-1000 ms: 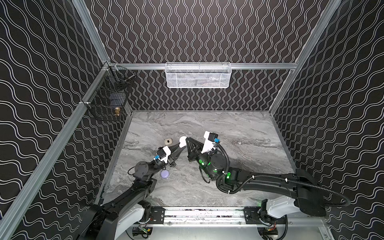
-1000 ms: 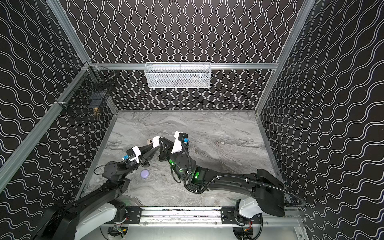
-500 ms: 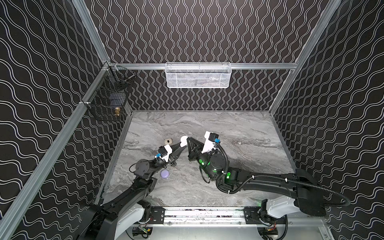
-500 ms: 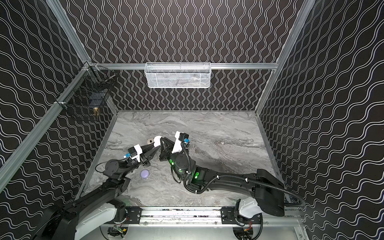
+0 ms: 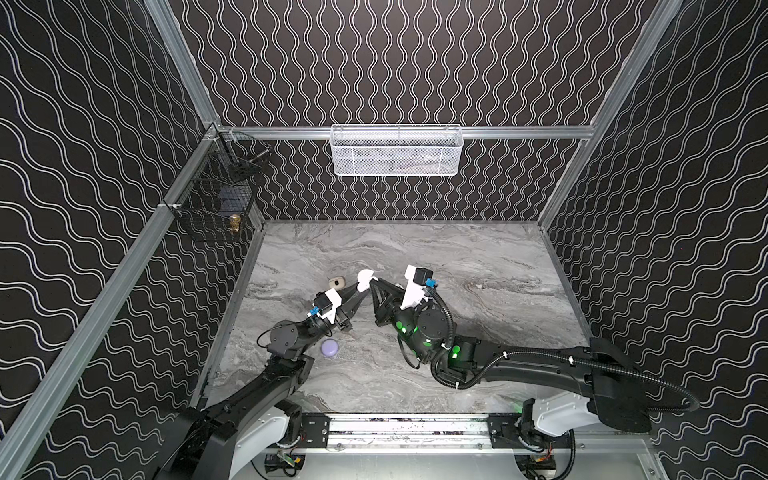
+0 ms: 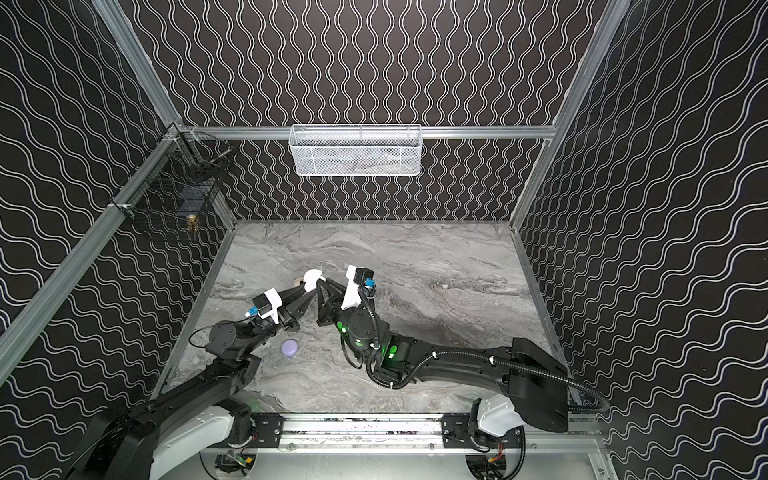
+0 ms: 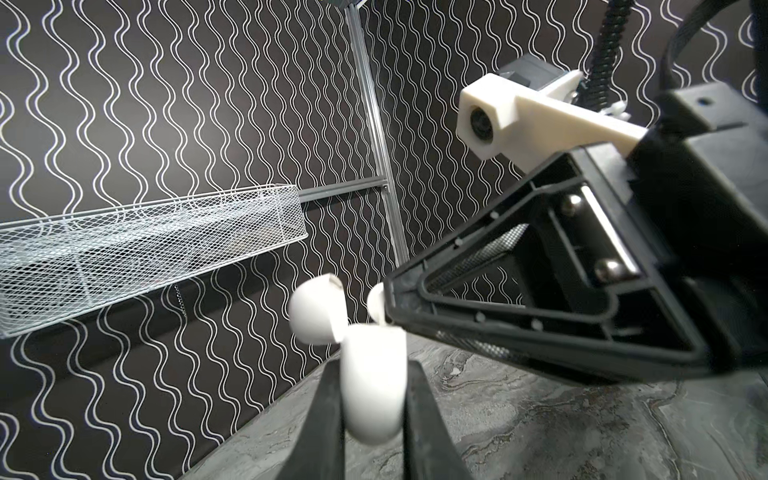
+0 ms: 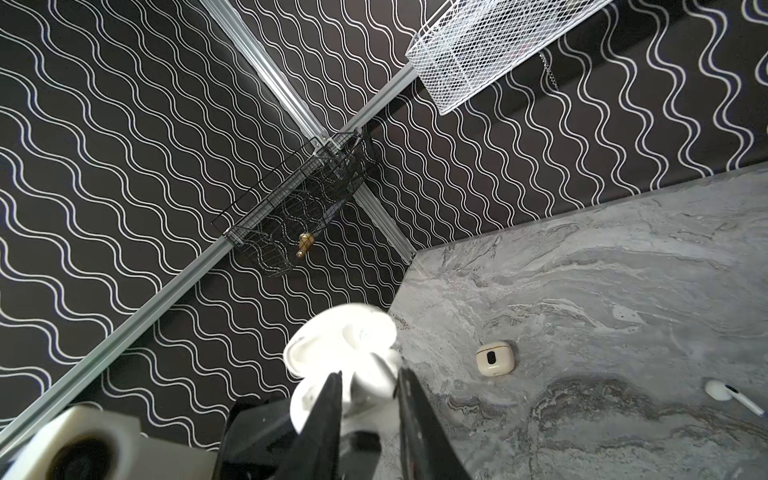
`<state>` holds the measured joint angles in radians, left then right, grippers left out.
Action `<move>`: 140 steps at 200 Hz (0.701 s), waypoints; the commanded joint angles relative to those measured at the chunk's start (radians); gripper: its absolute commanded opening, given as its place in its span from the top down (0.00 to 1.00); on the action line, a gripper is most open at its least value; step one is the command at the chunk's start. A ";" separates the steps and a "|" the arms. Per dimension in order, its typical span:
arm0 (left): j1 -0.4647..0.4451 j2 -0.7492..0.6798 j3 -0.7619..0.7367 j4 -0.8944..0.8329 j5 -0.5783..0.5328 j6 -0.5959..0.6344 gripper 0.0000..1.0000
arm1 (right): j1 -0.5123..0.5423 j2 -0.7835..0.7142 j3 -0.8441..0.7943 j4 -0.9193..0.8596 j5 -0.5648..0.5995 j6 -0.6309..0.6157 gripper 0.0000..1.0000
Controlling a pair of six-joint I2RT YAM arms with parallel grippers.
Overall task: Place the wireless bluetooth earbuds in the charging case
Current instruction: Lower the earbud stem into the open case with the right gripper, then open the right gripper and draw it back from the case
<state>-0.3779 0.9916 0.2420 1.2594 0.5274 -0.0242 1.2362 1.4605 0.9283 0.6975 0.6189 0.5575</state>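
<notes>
A white charging case (image 7: pixel 372 374) with its lid (image 7: pixel 316 309) swung open is held above the table, and my left gripper (image 7: pixel 372 365) is shut on its body. In both top views the case (image 5: pixel 365 277) (image 6: pixel 311 277) sits where the two grippers meet. My right gripper (image 8: pixel 370 376) is at the case mouth with a white earbud (image 8: pixel 372 368) between its fingers. The left wrist view shows that earbud (image 7: pixel 376 301) at the right gripper's tip, just over the case opening. Whether the fingers still press the bud is unclear. Another white earbud (image 8: pixel 723 392) lies loose on the table.
A cream case (image 8: pixel 494 358) (image 5: pixel 337 282) lies shut on the marble table behind the grippers. A lilac case (image 5: pixel 330 347) (image 6: pixel 289 347) lies beside the left arm. A white mesh basket (image 5: pixel 395 150) hangs on the back wall and a black wire basket (image 5: pixel 216 195) on the left wall.
The left wrist has edged a little toward the right gripper, still holding the case. The right arm has barely moved, and both grippers stay together at the case.
</notes>
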 commanded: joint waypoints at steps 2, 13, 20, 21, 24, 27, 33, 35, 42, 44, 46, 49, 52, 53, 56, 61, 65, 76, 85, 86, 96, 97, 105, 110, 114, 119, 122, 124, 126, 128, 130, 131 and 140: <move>0.001 -0.001 -0.001 0.051 -0.014 -0.013 1.00 | 0.002 0.001 0.003 -0.007 -0.016 0.003 0.71; 0.000 0.000 -0.003 0.051 -0.014 -0.012 1.00 | 0.002 -0.001 0.002 -0.004 -0.019 -0.003 0.65; 0.000 0.001 -0.005 0.053 -0.016 -0.013 1.00 | 0.002 -0.005 -0.001 -0.001 -0.019 -0.011 0.59; 0.000 0.002 -0.005 0.053 -0.017 -0.014 1.00 | 0.002 -0.006 -0.002 0.000 -0.018 -0.013 0.58; 0.000 0.001 -0.006 0.056 -0.019 -0.013 1.00 | 0.002 -0.009 -0.003 0.000 -0.017 -0.017 0.54; 0.000 0.003 -0.007 0.059 -0.021 -0.015 1.00 | 0.002 -0.013 -0.006 0.001 -0.014 -0.022 0.52; 0.001 0.006 -0.011 0.065 -0.027 -0.019 1.00 | 0.002 -0.024 -0.013 0.003 -0.009 -0.030 0.47; 0.001 0.005 -0.012 0.067 -0.029 -0.021 1.00 | 0.002 -0.028 -0.017 0.005 -0.009 -0.032 0.46; 0.000 0.005 -0.015 0.070 -0.033 -0.027 1.00 | 0.002 -0.050 -0.031 0.008 0.001 -0.044 0.42; 0.000 0.005 -0.015 0.070 -0.033 -0.028 1.00 | 0.002 -0.057 -0.038 0.009 0.004 -0.047 0.41; 0.000 0.005 -0.016 0.070 -0.033 -0.030 1.00 | 0.002 -0.066 -0.042 0.009 0.007 -0.051 0.40; 0.000 0.004 -0.017 0.068 -0.032 -0.030 1.00 | 0.003 -0.078 -0.054 0.011 0.011 -0.055 0.39; 0.000 0.004 -0.016 0.065 -0.030 -0.031 1.00 | 0.002 -0.092 -0.064 0.013 0.015 -0.061 0.38; 0.000 0.004 -0.016 0.062 -0.029 -0.031 1.00 | 0.002 -0.097 -0.067 0.015 0.016 -0.062 0.37; 0.001 0.001 -0.014 0.057 -0.028 -0.032 1.00 | 0.001 -0.110 -0.076 0.016 0.020 -0.067 0.36; 0.001 0.001 -0.014 0.047 -0.024 -0.034 1.00 | 0.002 -0.137 -0.098 0.017 0.023 -0.078 0.35; 0.000 0.000 -0.012 0.037 -0.020 -0.035 1.00 | 0.002 -0.160 -0.112 0.015 0.028 -0.087 0.34; 0.000 -0.003 -0.014 0.023 -0.010 -0.037 1.00 | 0.002 -0.227 -0.145 -0.017 0.045 -0.110 0.35; 0.001 -0.006 -0.022 0.026 -0.001 -0.042 1.00 | 0.001 -0.278 -0.169 -0.045 0.054 -0.134 0.37; 0.001 -0.006 -0.022 0.027 0.001 -0.042 1.00 | 0.002 -0.283 -0.172 -0.048 0.055 -0.138 0.38; 0.002 -0.015 -0.031 0.029 0.017 -0.046 1.00 | -0.001 -0.333 -0.194 -0.077 0.087 -0.173 0.40; 0.002 -0.015 -0.031 0.029 0.018 -0.046 1.00 | -0.001 -0.338 -0.196 -0.082 0.092 -0.176 0.40; 0.001 -0.028 -0.035 0.016 0.030 -0.045 1.00 | -0.008 -0.370 -0.206 -0.131 0.128 -0.188 0.42; 0.002 -0.034 -0.035 0.002 0.041 -0.043 1.00 | -0.024 -0.386 -0.212 -0.161 0.143 -0.197 0.42; 0.002 -0.042 -0.032 -0.015 0.048 -0.040 1.00 | -0.039 -0.397 -0.216 -0.185 0.153 -0.204 0.42; 0.002 -0.051 -0.029 -0.037 0.055 -0.039 1.00 | -0.064 -0.406 -0.220 -0.223 0.162 -0.205 0.42; 0.002 -0.055 -0.028 -0.051 0.059 -0.037 1.00 | -0.085 -0.411 -0.222 -0.251 0.162 -0.199 0.42; 0.002 -0.059 -0.027 -0.060 0.062 -0.037 1.00 | -0.097 -0.413 -0.222 -0.266 0.160 -0.195 0.42; 0.002 -0.062 -0.026 -0.070 0.063 -0.038 1.00 | -0.118 -0.415 -0.221 -0.289 0.154 -0.184 0.42; 0.002 -0.066 -0.025 -0.076 0.064 -0.037 1.00 | -0.138 -0.417 -0.222 -0.313 0.145 -0.173 0.42; 0.002 -0.069 -0.026 -0.081 0.065 -0.038 1.00 | -0.160 -0.417 -0.223 -0.337 0.135 -0.161 0.42; 0.002 -0.071 -0.026 -0.084 0.065 -0.037 1.00 | -0.171 -0.417 -0.222 -0.347 0.132 -0.155 0.42; 0.002 -0.081 -0.029 -0.101 0.073 -0.037 1.00 | -0.260 -0.416 -0.218 -0.441 0.076 -0.100 0.46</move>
<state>-0.3771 0.9363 0.2092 1.2186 0.5568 -0.0528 1.1282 1.0550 0.7128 0.5224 0.7124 0.3965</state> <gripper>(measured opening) 0.178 0.580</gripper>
